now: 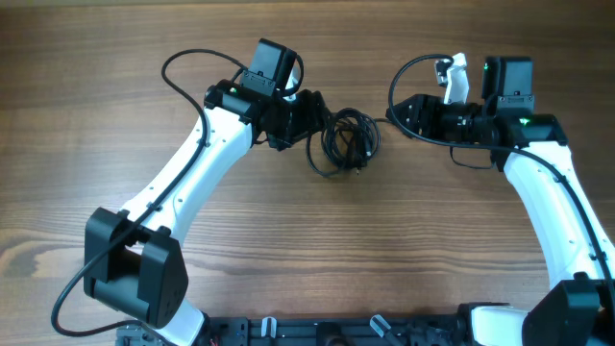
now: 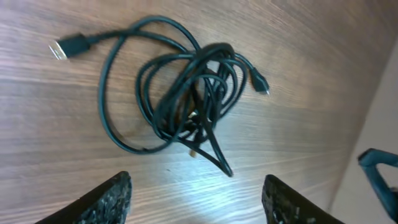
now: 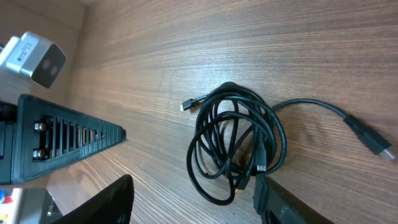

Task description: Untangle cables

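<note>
The cables (image 1: 348, 140) lie as one tangled black bundle of loops on the wooden table, between the two arms. In the left wrist view the bundle (image 2: 186, 93) has a USB plug (image 2: 67, 47) trailing at upper left and a small plug (image 2: 261, 84) at right. In the right wrist view the bundle (image 3: 236, 140) has a plug (image 3: 373, 142) at far right. My left gripper (image 1: 309, 117) is open and empty just left of the bundle; its fingers (image 2: 196, 196) hover short of it. My right gripper (image 1: 399, 113) is open and empty to the right of the bundle, its fingers (image 3: 193, 199) raised and short of it.
The other arm's black gripper body (image 3: 62, 134) and a white camera block (image 3: 37, 56) show at the left of the right wrist view. The arms' own thick black wires (image 1: 183, 67) loop above the left arm. The table's edge shows at far right of the left wrist view (image 2: 373, 106).
</note>
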`<state>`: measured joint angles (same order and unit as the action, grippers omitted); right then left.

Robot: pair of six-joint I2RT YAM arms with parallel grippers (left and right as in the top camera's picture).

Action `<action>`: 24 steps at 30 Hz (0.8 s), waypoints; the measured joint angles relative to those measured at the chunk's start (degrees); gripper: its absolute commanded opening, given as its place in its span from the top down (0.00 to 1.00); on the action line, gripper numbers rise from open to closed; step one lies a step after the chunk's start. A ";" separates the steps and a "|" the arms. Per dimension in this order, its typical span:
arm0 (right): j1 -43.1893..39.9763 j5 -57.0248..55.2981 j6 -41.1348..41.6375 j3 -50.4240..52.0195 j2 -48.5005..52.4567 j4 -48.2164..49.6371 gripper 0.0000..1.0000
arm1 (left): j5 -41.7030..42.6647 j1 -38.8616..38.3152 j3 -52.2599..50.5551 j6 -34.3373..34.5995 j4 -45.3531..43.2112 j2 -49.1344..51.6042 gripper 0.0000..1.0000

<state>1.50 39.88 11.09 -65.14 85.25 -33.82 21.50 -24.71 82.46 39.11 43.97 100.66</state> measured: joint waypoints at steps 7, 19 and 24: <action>5.25 -3.61 -4.44 0.00 0.02 1.66 0.37 | -2.60 1.29 0.00 0.70 0.31 0.24 0.36; 6.32 -7.15 -3.23 0.00 0.02 2.69 0.36 | -1.95 2.34 0.00 1.27 -6.38 9.88 0.44; 6.32 -7.21 -3.23 0.00 0.02 2.51 0.36 | 0.17 2.19 0.00 -0.31 -8.02 12.76 0.45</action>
<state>7.81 32.67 7.86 -65.14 85.27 -31.31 21.67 -22.52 82.46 38.81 35.94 113.43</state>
